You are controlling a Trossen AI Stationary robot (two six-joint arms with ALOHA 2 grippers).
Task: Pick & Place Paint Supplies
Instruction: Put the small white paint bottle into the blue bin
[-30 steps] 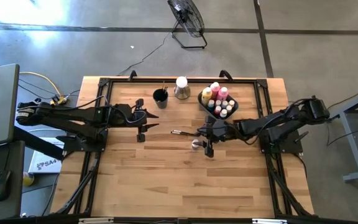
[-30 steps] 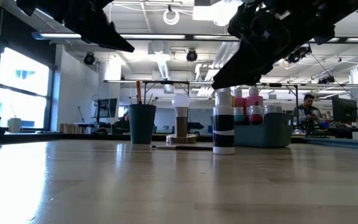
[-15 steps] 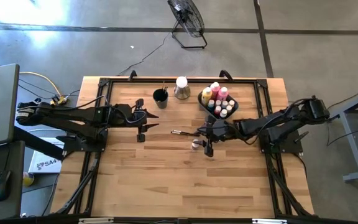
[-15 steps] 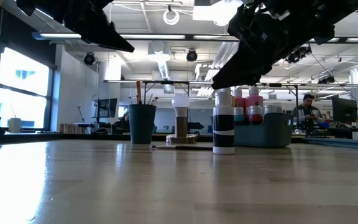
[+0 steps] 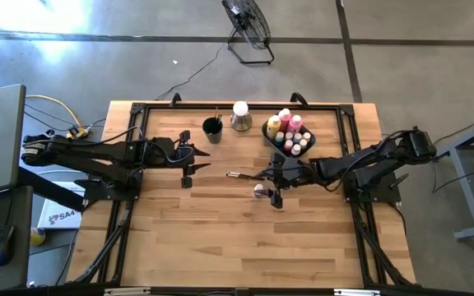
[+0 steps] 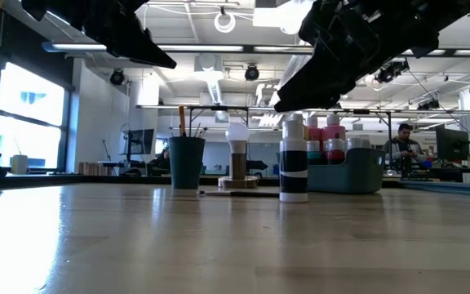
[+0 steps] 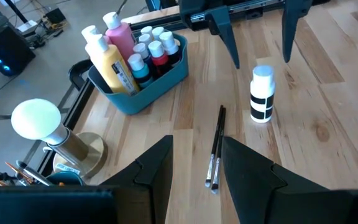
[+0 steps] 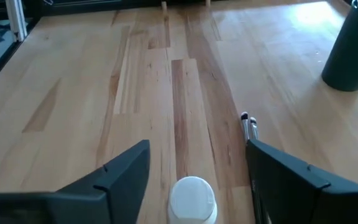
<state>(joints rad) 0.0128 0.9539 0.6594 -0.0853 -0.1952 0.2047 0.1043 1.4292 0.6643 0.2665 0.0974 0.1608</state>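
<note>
right fingers (image 8: 191, 171) spread above white-capped bottle (image 8: 192, 199) | left fingers (image 7: 194, 163) parted, empty

Bottles (image 5: 288, 131) in bin (image 7: 160, 78), brushes (image 7: 215, 146) beside lone bottle (image 7: 261, 94)

I see the bench (image 7: 328, 124) as pale planked wood with a smooth, faintly glossy finish. The bin (image 7: 166, 84) looks like smooth teal plastic. The white-capped bottle (image 7: 261, 94) seems glossy plastic. My end effector fingers (image 8: 120, 174) look matt black.
</note>
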